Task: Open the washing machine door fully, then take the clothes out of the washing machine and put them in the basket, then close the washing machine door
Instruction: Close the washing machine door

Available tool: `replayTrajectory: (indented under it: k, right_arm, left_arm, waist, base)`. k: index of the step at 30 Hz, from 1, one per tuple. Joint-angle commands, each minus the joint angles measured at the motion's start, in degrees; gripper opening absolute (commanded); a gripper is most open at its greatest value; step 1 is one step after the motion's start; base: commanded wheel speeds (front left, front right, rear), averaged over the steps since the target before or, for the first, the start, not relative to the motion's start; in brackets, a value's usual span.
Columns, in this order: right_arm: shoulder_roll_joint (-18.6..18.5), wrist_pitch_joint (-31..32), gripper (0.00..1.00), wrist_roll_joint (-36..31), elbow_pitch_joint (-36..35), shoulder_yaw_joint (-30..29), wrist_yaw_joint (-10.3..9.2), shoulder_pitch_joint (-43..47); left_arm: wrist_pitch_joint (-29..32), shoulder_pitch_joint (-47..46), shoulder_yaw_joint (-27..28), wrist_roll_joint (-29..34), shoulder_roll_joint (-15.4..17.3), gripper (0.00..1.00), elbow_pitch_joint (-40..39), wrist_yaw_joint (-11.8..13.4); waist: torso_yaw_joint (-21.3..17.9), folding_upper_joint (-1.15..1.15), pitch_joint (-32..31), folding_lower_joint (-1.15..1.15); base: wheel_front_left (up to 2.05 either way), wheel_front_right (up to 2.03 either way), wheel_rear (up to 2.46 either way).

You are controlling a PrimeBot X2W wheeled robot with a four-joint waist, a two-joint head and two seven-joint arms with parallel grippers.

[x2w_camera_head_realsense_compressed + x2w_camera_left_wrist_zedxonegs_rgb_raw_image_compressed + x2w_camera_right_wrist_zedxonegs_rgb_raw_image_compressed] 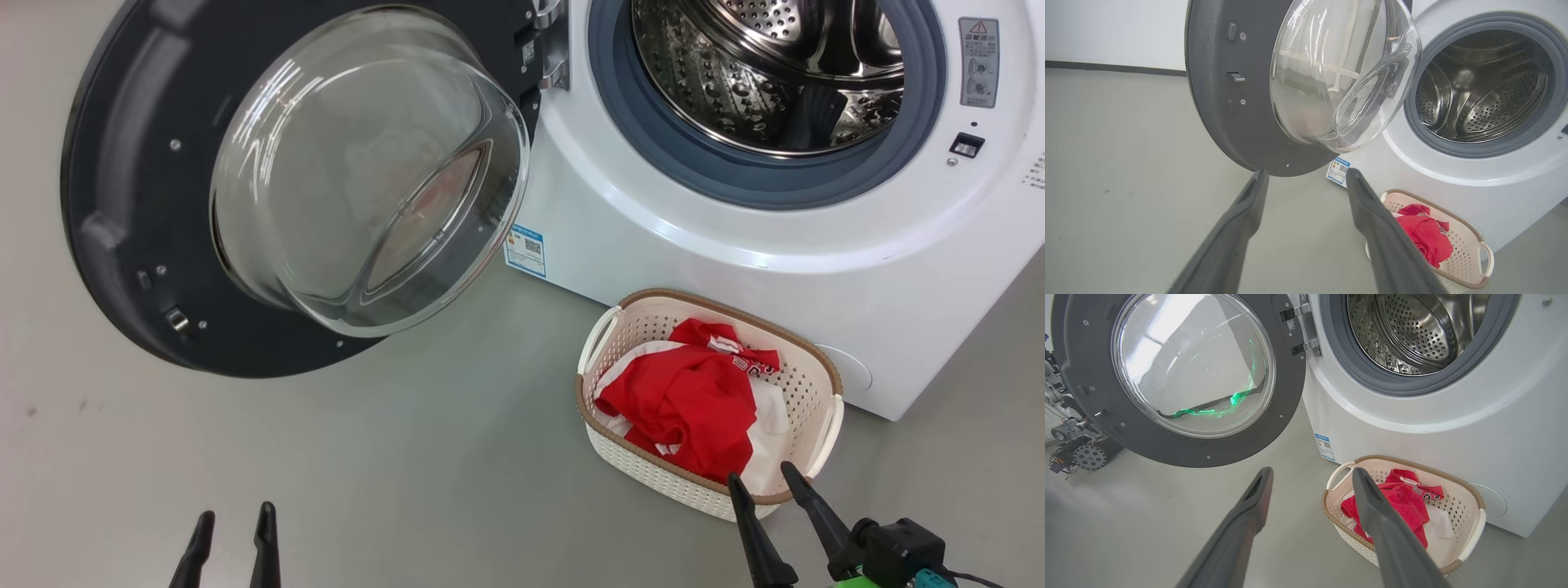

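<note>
The round black-rimmed glass washing machine door (pixel 147 204) stands swung open, upper left. Red-and-white clothes (pixel 686 400) lie heaped in the cream perforated plastic basket (pixel 653 478), lower right, before the white washing machine (pixel 694 245). The left gripper (pixel 235 513) and right gripper (pixel 762 474) gape wide, holding nothing.

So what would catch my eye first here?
The washing machine door, a black ring with a bulging glass bowl, hangs wide open at upper left. Beside it the washing machine's steel drum looks empty, and on the floor in front sits the basket holding the bright red clothes.
</note>
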Motion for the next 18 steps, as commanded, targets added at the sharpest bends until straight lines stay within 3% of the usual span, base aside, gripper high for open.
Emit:
replayTrajectory:
  k: [1,3,4,5,7,15,18]
  right_arm:
    - [-0.7,-0.4,1.0,-0.4,-1.2,1.8,0.43,-2.2]
    - [-0.7,-0.4,1.0,-0.3,-1.3,1.8,0.43,-2.0]
    - [-0.7,-0.4,1.0,-0.3,-1.3,1.8,0.43,-1.9]
    - [-0.7,-0.4,1.0,-0.3,-1.4,1.7,0.43,-1.7]
    - [-0.7,-0.4,1.0,-0.3,-1.6,1.4,0.43,-1.4]
    - [-0.7,-0.4,1.0,-0.6,-2.7,0.0,0.43,-0.1]
    - [-0.7,-0.4,1.0,-0.8,-3.0,-0.6,0.43,0.3]
  left_arm:
    - [-0.3,-0.8,1.8,-0.6,0.3,1.0,-1.7,0.4]
    - [-0.3,-0.9,1.7,-0.5,0.3,1.0,-1.7,0.5]
    - [-0.3,-1.0,1.6,-0.5,0.3,0.91,-1.7,0.5]
    - [-0.3,-1.2,1.6,-0.6,0.3,0.46,-1.8,0.5]
    - [-0.3,-1.8,2.0,-0.8,0.3,0.0,-2.2,0.5]
    - [-0.3,-8.1,6.3,2.4,0.4,0.0,-6.8,0.0]
    - [-0.3,-12.9,7.8,2.2,3.1,0.0,-9.1,0.0]
  waist:
    - [-0.1,0.0,-0.1,0.0]
    - [-0.1,0.0,-0.2,0.0]
    - [-0.2,0.0,-0.2,0.0]
    - [-0.2,0.0,-0.3,0.0]
    - [-0.3,0.0,-0.3,0.0]
    - [-0.6,0.0,-0.1,0.0]
    - [-0.7,0.0,0.1,0.0]
  base:
    - [0.0,0.0,0.0]
    - [0.0,0.0,0.0]
    - [0.0,0.0,0.0]
    - [0.0,0.0,0.0]
    - [0.0,0.0,0.0]
    - [0.0,0.0,0.0]
    - [0.0,0.0,0.0]
